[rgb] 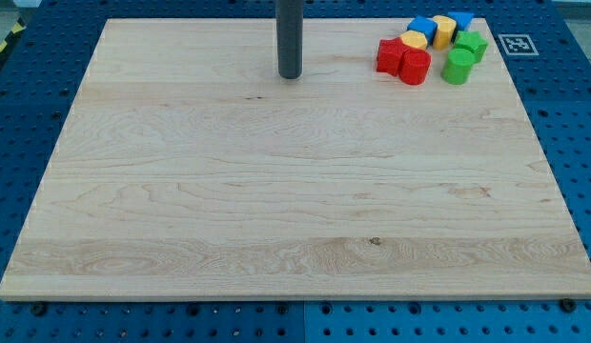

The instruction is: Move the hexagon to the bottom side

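Standing near the view's top, left of the blocks and well apart from them, my tip (290, 75) rests on the wooden board (276, 219); it is a bare rod with nothing to open or close. At the top right, the blocks huddle together: two red blocks (402, 59), a yellow block (414, 40), a blue block (423, 27), another yellow block (443, 30), a green block (457, 67), another green block (471, 44), another blue block (460, 19). Which is the hexagon, I cannot tell. A printed marker (514, 44) lies beyond.

Blocks (431, 48) clustered at board (276, 210) top right; my tip (290, 76) well left of them.
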`<action>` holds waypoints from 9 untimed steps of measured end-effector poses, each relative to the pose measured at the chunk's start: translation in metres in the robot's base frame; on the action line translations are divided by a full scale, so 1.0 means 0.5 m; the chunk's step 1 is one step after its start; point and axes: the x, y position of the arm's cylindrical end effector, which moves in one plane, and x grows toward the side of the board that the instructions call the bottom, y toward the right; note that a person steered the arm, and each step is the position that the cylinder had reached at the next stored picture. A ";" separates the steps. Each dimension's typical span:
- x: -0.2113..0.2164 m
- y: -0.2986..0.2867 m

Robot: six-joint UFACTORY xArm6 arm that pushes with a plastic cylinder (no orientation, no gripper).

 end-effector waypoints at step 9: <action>0.230 0.639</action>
